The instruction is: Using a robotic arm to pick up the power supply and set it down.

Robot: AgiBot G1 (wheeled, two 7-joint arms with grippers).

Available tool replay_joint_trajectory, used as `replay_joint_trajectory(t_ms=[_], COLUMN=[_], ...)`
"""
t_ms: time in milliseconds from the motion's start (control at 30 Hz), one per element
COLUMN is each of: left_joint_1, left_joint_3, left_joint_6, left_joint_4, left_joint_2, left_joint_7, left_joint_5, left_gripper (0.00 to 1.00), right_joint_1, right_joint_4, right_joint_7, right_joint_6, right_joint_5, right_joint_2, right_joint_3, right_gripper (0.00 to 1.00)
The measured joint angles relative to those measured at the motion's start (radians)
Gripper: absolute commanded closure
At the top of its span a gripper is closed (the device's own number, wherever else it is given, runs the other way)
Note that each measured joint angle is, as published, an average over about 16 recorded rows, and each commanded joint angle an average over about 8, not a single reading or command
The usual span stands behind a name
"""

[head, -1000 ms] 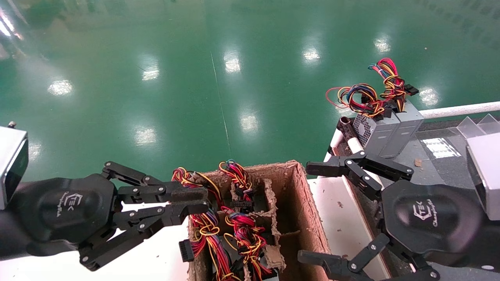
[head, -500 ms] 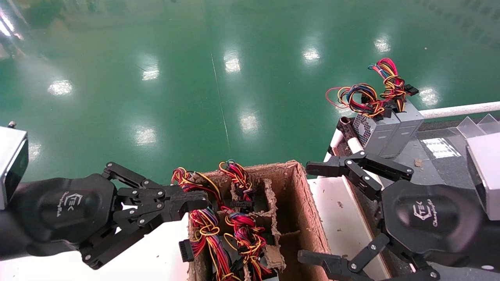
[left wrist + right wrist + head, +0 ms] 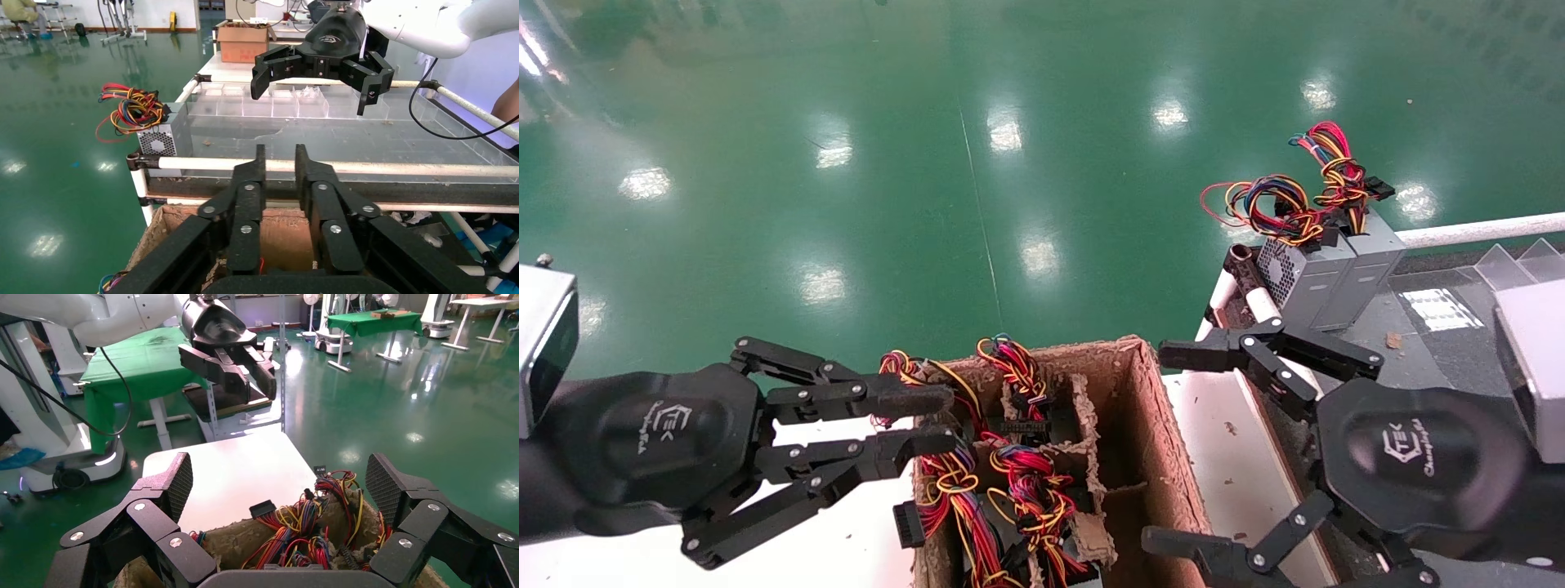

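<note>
The power supply (image 3: 1369,265), a small grey box with red and yellow wires and a black connector, stands on the bench at the far right. My right gripper (image 3: 1169,445) hangs wide open and empty over the right wall of the cardboard carton (image 3: 1164,425). In the right wrist view its pads (image 3: 177,484) frame red, yellow and black wire bundles (image 3: 306,523) rising from the carton; the bodies under them are hidden. My left gripper (image 3: 923,420) is at the carton's left edge, open by a narrow gap and holding nothing (image 3: 280,162).
A second grey box with a vent grille (image 3: 1291,278) and blue-orange wire loops stands against the power supply. A white pipe rail (image 3: 1475,231) edges the bench, and clear dividers (image 3: 1524,261) lie behind it. The carton sits on a white table (image 3: 1230,465) above a green floor.
The left gripper's fingers closed together half a second ago and have since opened again. The right gripper and both grey boxes have not moved.
</note>
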Motion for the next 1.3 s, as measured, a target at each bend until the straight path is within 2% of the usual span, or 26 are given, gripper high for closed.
replay_joint_trajectory(t_ms=[200,600,833,900,1100,1167,1300], left_joint_1=[0.0,0.0,0.0,0.0,0.0,0.0,0.0], left_joint_3=[0.0,0.001,0.001,0.001,0.001,0.001,0.001], left_joint_6=[0.0,0.0,0.0,0.0,0.0,0.0,0.0], left_joint_4=[0.0,0.0,0.0,0.0,0.0,0.0,0.0], left_joint_2=[0.0,0.0,0.0,0.0,0.0,0.0,0.0], left_joint_7=[0.0,0.0,0.0,0.0,0.0,0.001,0.001], left_joint_5=[0.0,0.0,0.0,0.0,0.0,-0.001,-0.001], left_gripper=[0.0,0.0,0.0,0.0,0.0,0.0,0.0], right_joint_1=[0.011,0.034,0.027,0.023,0.007,0.001,-0.01], right_joint_4=[0.019,0.049,0.05,0.049,0.046,0.044,0.041], right_joint_7=[0.03,0.103,0.119,0.122,0.131,0.134,0.138], right_joint_6=[-0.003,-0.027,-0.015,-0.007,0.019,0.027,0.042], right_joint_5=[-0.07,-0.264,-0.355,-0.376,-0.426,-0.437,-0.452], right_joint_2=[-0.018,-0.098,-0.143,-0.153,-0.178,-0.184,-0.193], right_joint_3=[-0.049,-0.205,-0.275,-0.289,-0.32,-0.326,-0.335], right_gripper=[0.0,0.0,0.0,0.14,0.88,0.99,1.0])
